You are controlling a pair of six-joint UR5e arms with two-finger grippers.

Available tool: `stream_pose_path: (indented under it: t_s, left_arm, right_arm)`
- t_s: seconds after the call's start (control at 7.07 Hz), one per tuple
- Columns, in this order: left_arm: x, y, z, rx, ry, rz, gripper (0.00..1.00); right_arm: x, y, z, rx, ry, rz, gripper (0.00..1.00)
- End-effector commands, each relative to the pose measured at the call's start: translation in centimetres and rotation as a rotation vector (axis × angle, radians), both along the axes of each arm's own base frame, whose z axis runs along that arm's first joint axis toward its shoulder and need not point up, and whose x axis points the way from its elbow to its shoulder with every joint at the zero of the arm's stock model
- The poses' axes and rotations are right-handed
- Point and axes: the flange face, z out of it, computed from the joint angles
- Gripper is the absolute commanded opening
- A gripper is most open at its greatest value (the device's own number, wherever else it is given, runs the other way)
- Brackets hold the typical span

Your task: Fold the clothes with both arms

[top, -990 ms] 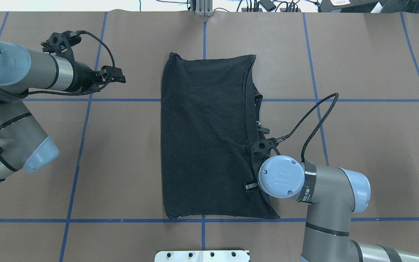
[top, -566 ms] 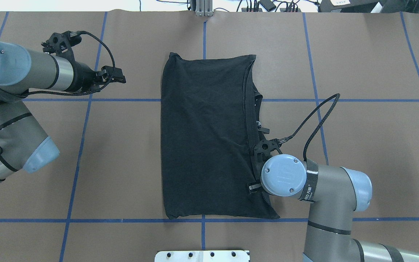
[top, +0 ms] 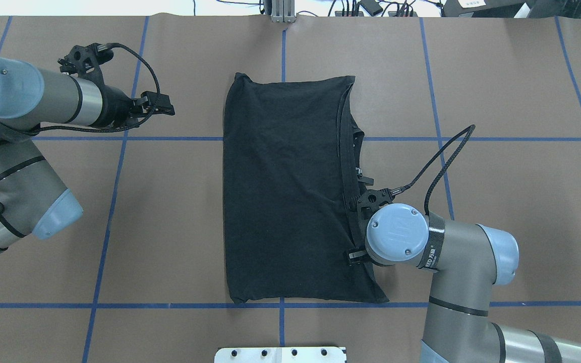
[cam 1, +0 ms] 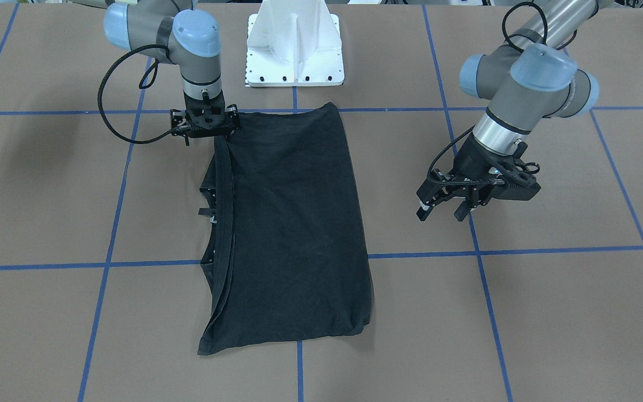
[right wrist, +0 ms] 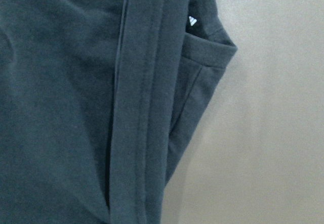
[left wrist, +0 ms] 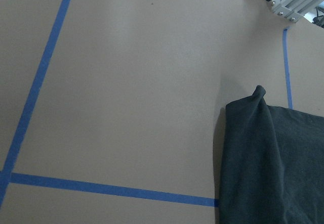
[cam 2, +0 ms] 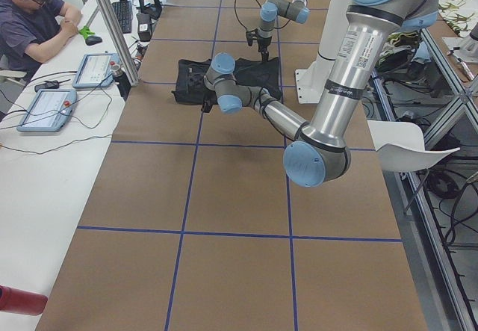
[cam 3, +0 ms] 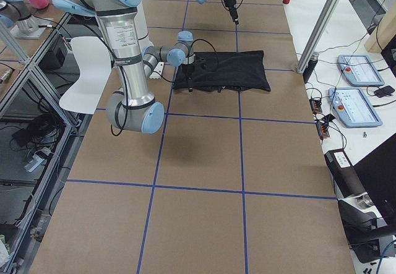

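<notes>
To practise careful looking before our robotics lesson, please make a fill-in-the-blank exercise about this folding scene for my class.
1. The folded T-shirt is ___ in colour.
2. The tape lines on the table are ___.
3. The right gripper is above the T-shirt's edge; the other gripper, above bare table, is the robot's ___.
Missing words: black; blue; left.

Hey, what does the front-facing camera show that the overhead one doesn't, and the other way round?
Only the front-facing view: more of the white pedestal, with its upright fin, and the left gripper seen from the side, its fingers apart, clear of the shirt. Only the overhead view: cables and an aluminium post past the table's far edge; there a blue wrist cap hides most of the right gripper. Both: the folded black T-shirt lying flat on the blue tape grid, with the right gripper over its layered edge.
</notes>
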Motion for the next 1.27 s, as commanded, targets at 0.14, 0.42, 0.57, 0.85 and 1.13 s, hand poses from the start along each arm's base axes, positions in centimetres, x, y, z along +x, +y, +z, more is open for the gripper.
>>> stream_pose_path:
  t_s: [0.14, 0.42, 0.57, 0.85, 1.13]
  left_arm:
    - [-0.1, 0.1, -0.3, 0.003, 0.003, 0.000, 1.00]
    - [0.0, 0.0, -0.2, 0.001, 0.004, -0.001, 1.00]
    - [0.0, 0.0, -0.3, 0.002, 0.005, -0.001, 1.00]
    - [0.1, -0.1, -0.5, 0.003, 0.006, -0.001, 1.00]
    - [0.2, -0.2, -0.6, 0.003, 0.006, -0.001, 1.00]
  right_arm:
    - [0.7, -0.6, 1.0, -0.013, 0.014, 0.009, 1.00]
    - [1.7, -1.3, 1.9, -0.019, 0.023, 0.002, 1.00]
    - [2.3, -1.8, 2.6, -0.016, 0.035, 0.004, 1.00]
    - [3.8, -2.8, 3.8, -0.013, 0.051, 0.004, 1.00]
    - [6.1, -4.7, 2.3, -0.027, 0.005, -0.003, 1.00]
